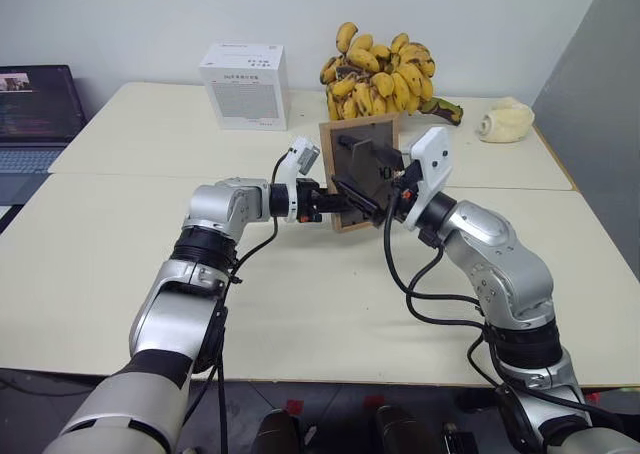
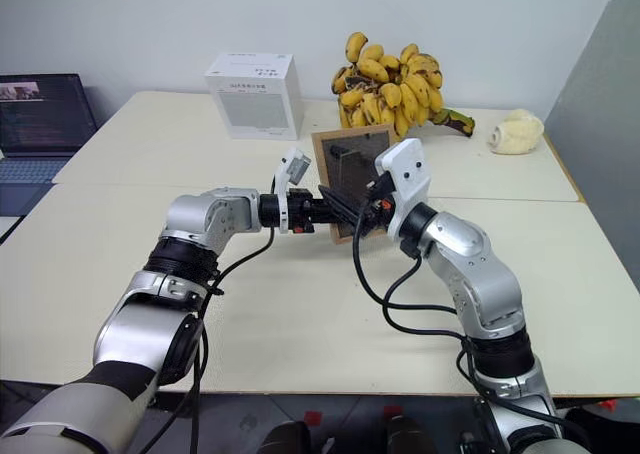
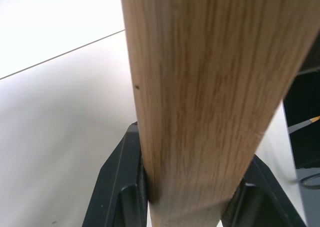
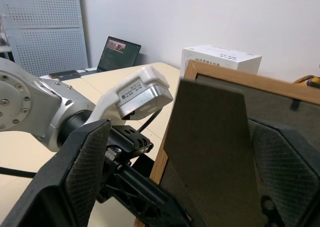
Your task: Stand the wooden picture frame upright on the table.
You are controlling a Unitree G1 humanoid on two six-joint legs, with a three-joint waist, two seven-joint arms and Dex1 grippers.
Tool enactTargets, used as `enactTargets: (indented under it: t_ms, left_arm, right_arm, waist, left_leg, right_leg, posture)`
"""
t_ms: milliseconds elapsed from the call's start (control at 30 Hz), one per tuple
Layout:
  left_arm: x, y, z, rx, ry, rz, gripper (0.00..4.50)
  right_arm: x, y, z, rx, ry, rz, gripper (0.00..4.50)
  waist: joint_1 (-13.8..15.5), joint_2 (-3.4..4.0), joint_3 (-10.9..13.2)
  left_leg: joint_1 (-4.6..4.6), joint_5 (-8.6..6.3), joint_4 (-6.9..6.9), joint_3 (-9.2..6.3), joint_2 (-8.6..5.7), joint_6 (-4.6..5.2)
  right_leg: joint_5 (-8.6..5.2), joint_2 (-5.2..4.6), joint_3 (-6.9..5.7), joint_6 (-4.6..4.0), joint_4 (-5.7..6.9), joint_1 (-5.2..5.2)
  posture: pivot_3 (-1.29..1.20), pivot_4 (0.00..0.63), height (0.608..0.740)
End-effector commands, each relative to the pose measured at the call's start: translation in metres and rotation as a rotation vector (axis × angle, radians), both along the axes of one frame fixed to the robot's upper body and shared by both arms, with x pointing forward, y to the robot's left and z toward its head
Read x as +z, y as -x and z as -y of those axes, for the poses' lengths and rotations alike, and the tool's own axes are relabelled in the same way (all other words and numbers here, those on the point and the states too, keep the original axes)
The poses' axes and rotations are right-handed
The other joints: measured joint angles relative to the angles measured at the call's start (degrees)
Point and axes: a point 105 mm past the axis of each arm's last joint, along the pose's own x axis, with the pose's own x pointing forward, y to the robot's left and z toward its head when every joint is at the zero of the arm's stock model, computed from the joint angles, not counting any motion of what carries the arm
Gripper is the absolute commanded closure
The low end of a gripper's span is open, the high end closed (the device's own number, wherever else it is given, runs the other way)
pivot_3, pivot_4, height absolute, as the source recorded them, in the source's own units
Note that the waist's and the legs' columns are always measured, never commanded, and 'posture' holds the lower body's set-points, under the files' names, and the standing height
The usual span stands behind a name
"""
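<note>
Left tool (image 1: 325, 202) clamped, right tool (image 1: 378, 179) spread wide, arms converging

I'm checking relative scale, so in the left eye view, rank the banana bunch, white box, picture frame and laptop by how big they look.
1. Banana bunch
2. White box and picture frame: look alike, and the frame sits nearer the camera, so unranked
Laptop: cut off by the view's edge, so unranked.

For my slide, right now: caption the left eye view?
Left tool grips wooden picture frame above table; open right tool in front of it.
</note>
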Motion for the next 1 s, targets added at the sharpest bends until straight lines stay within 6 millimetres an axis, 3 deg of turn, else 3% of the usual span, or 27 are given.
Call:
enactTargets:
  t_ms: [33,400,700,867,1000]
  left_arm:
    - [0.029,-0.006,0.003,-0.016,0.035,0.097,3.22]
    - [0.031,-0.004,0.008,-0.047,0.031,0.113,3.22]
    - [0.021,0.002,-0.003,-0.046,-0.004,0.089,3.22]
    - [0.019,0.013,-0.010,-0.059,-0.007,0.054,3.22]
    - [0.017,0.030,-0.014,-0.079,-0.019,0.003,3.22]
  right_arm:
    - [0.011,0.006,0.007,-0.011,-0.020,0.044,0.06]
    - [0.010,-0.011,0.017,-0.113,0.045,0.078,0.06]
    - [0.014,-0.010,0.062,-0.160,0.313,0.145,0.06]
    - [0.001,-0.004,0.087,-0.175,0.516,0.219,0.06]
    - [-0.015,-0.005,0.099,-0.196,0.790,0.522,0.06]
  waist:
    - [0.0,0.00,0.0]
    - [0.0,0.00,0.0]
    - [0.0,0.06,0.1]
    - [0.0,0.09,0.1]
    - [0.0,0.07,0.1]
  left_leg:
    - [0.00,0.00,0.00,0.00,0.00,0.00]
    - [-0.02,0.00,0.01,-0.04,0.00,0.00]
    - [-0.04,0.00,-0.01,-0.05,-0.01,0.00]
    - [-0.03,0.00,-0.02,-0.05,-0.01,0.00]
    - [-0.04,0.00,0.01,-0.04,-0.01,0.00]
  right_leg:
    - [0.00,0.00,0.01,0.00,0.00,0.00]
    - [0.00,0.00,-0.04,0.00,0.01,0.00]
    - [0.00,0.00,-0.04,0.00,-0.04,0.00]
    - [0.00,0.00,-0.05,0.00,-0.05,0.00]
    - [-0.01,0.00,-0.02,0.00,-0.05,0.02]
  posture:
    - [0.00,0.150,0.740]
    - [0.00,0.150,0.740]
    - [0.00,0.150,0.740]
    - [0.00,0.150,0.740]
    - [0.00,0.150,0.740]
